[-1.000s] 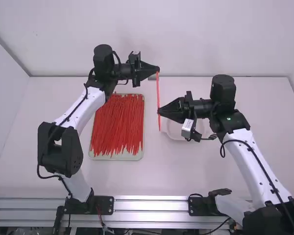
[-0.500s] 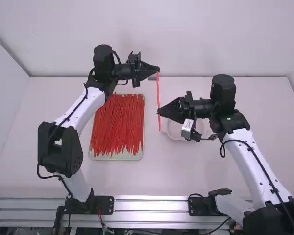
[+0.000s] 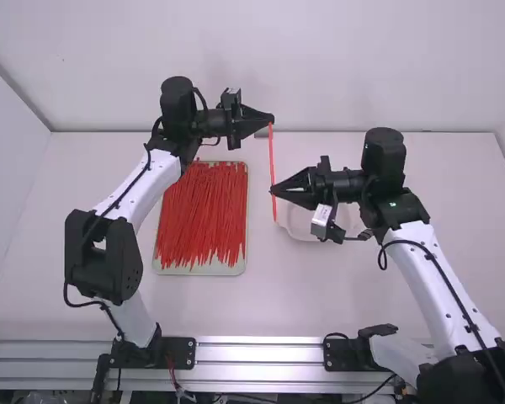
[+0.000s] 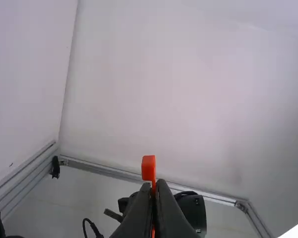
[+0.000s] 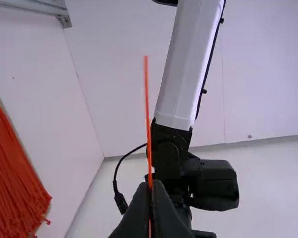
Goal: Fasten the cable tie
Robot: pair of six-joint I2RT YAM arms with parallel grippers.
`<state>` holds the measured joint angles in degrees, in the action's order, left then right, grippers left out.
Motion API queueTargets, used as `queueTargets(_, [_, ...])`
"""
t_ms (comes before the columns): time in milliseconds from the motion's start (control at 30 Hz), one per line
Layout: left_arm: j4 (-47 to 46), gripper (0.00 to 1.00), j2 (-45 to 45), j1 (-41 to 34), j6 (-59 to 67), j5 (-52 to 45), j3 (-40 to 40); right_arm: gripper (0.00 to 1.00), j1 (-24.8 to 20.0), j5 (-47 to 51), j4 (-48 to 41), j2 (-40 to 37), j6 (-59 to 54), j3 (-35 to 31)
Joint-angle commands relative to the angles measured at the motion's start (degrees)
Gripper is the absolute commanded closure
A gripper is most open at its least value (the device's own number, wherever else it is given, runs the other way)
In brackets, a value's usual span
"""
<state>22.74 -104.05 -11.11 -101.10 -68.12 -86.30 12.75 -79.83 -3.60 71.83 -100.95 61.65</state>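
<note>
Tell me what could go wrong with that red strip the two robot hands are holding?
The cable tie is thin, and the left gripper and right gripper pinch it at just two spots, so it might slip or twist. It is straight now; bending its tail to the head could miss. Dropped, it could get lost among the spare ties.

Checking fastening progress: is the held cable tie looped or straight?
Straight. The cable tie runs unbent from left gripper down through right gripper, tail free.
</note>
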Motion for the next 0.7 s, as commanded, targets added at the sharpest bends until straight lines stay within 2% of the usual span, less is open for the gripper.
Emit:
queueTargets(0, [0.20,0.98,0.22,-0.20,0.63,0.04,-1.49,1.00,0.04,0.20,0.17,0.09,0.00,1.29])
queueTargets(200, [0.20,0.98,0.22,-0.20,3.72,0.22,-1.49,1.00,-0.02,0.20,0.17,0.09,3.41,1.29])
queueTargets(433, [-0.76,0.98,0.22,-0.15,20.24,0.22,-1.49,1.00,0.07,0.17,0.17,0.09,17.81,1.29])
queueTargets(633, [-6.67,0.98,0.22,-0.15,31.67,1.53,-1.49,1.00,0.04,-1.29,0.13,0.09,46.27,1.29])
queueTargets(667, [-8.52,0.98,0.22,-0.15,34.12,1.53,-1.49,1.00,-0.17,-0.13,0.17,0.09,55.19,1.29])
